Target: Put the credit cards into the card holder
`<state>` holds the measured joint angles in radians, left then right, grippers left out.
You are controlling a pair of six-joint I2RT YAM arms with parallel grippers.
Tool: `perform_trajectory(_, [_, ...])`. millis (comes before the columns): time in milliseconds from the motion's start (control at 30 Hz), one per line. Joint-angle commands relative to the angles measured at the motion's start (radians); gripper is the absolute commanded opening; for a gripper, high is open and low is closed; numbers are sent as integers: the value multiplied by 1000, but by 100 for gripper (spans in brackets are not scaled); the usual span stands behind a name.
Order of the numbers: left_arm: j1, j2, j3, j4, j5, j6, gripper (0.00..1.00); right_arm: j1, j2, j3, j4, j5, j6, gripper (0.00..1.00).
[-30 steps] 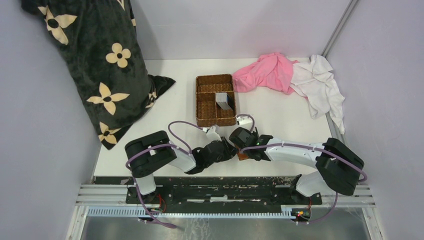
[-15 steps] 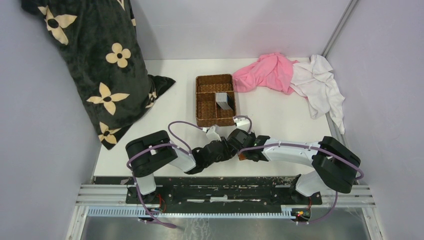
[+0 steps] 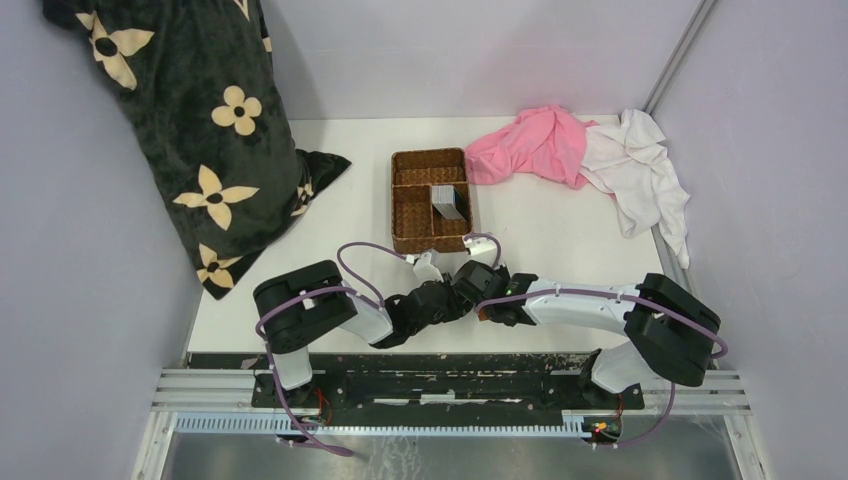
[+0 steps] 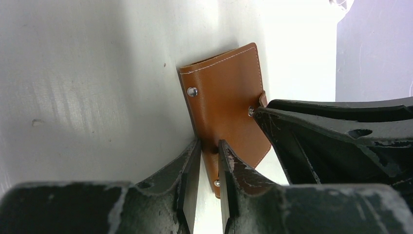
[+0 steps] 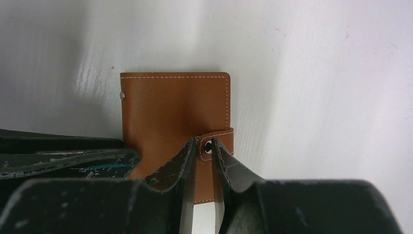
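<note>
The card holder [image 5: 175,105], a brown leather wallet, lies closed on the white table, and only a sliver of it [image 3: 487,313] shows in the top view. My left gripper [image 4: 208,144] is shut on its near edge [image 4: 226,97]. My right gripper [image 5: 205,141] has its jaws closed on the snap tab [image 5: 221,138], one finger on each side of it. Seen from above, the two grippers [image 3: 462,302] [image 3: 482,292] meet over the wallet near the table's front edge. The grey credit cards [image 3: 450,203] stand in the wicker basket [image 3: 408,215] behind them.
A pink cloth [image 3: 535,145] and a white cloth [image 3: 640,175] lie at the back right. A black flowered blanket [image 3: 190,130] hangs along the left wall. The basket stands just behind both wrists.
My right gripper has shifted a little left over the wallet, and its jaws have closed in on the snap tab. The left gripper has stayed put.
</note>
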<state>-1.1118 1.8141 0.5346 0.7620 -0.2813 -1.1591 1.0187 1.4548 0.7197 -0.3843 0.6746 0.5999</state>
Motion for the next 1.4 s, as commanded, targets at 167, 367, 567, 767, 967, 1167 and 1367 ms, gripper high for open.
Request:
perform_trajectory(167, [3, 86, -46, -320, 25, 76, 30, 13, 6, 33, 15, 19, -2, 20])
perform_trajectory(367, [4, 91, -46, -319, 27, 75, 30, 13, 17, 31, 23, 17, 0, 19])
perform_trajectory(567, [4, 91, -46, -318, 27, 76, 29, 13, 31, 32, 26, 20, 2, 18])
perform_trajectory(767, [4, 93, -48, -313, 29, 75, 30, 15, 28, 36, 9, 38, 7, 16])
perform_trajectory(967, [5, 102, -43, -309, 33, 75, 29, 17, 32, 41, 11, 43, 9, 15])
perform_trajectory(1167, [4, 108, -41, -308, 34, 78, 30, 15, 45, 48, 13, 45, 7, 15])
perform_trajectory(1367, [5, 109, -38, -308, 34, 81, 29, 16, 50, 49, 18, 45, 6, 14])
